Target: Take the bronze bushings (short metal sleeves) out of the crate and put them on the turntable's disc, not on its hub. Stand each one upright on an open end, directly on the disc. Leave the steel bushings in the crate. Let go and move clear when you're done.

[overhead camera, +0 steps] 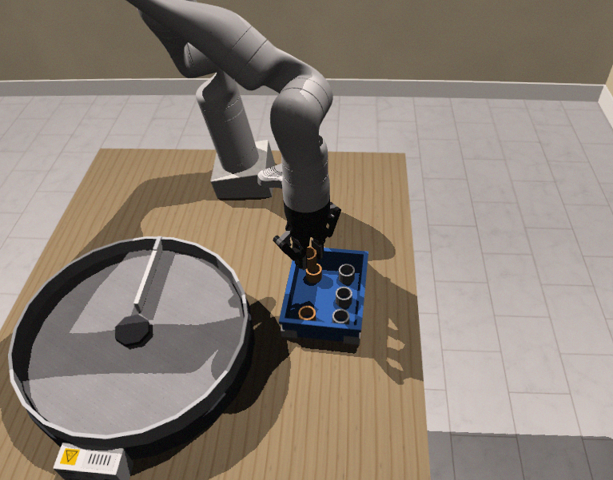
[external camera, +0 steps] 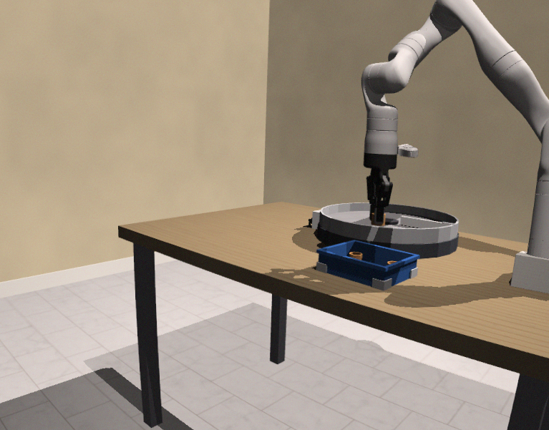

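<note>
My gripper [overhead camera: 308, 253] points straight down and is shut on a bronze bushing [overhead camera: 310, 257], holding it upright well above the blue crate [overhead camera: 325, 295]; it also shows in the exterior view [external camera: 379, 216]. Two more bronze bushings stand in the crate's left column, one at the back [overhead camera: 313, 274] and one at the front [overhead camera: 306, 312]. Three steel bushings [overhead camera: 344, 294] stand in the right column. The round turntable [overhead camera: 130, 342] lies to the left, with a grey disc, a dark hub [overhead camera: 133, 332] at its middle and a raised rim.
A pale bar [overhead camera: 148, 282] runs from the hub to the turntable's far rim. A label box [overhead camera: 90, 460] sits at the turntable's front. The arm's base [overhead camera: 242, 176] stands at the table's back. The table's right edge is close to the crate.
</note>
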`<move>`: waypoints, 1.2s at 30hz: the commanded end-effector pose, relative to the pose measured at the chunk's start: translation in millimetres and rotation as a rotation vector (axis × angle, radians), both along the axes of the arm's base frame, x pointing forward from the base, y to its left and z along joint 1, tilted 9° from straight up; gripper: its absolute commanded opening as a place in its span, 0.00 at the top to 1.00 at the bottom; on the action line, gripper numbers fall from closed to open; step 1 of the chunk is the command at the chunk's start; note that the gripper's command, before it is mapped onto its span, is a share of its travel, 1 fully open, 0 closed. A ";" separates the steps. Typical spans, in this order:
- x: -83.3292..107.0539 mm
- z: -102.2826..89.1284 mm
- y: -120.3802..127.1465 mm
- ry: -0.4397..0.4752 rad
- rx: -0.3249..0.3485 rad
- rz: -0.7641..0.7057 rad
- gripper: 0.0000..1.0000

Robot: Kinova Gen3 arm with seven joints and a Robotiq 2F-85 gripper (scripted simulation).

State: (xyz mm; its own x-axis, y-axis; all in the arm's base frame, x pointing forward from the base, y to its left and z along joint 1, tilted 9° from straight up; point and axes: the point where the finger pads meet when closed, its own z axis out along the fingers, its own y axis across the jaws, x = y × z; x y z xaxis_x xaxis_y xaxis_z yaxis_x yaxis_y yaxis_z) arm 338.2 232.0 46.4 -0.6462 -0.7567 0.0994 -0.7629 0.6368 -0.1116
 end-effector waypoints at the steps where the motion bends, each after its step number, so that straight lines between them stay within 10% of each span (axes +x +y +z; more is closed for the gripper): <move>1: 0.3 0.6 0.4 -0.001 0.001 0.000 1.00; 22: 1.3 1.2 -3.6 -0.001 0.001 0.000 1.00; 36: 13.6 8.9 -53.4 -0.001 0.001 0.000 1.00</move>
State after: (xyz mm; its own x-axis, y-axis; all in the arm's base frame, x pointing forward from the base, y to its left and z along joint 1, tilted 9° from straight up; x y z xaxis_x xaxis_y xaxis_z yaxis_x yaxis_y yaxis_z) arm 344.9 194.8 50.5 -0.6282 -0.7713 0.1021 -0.7778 0.6195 -0.1060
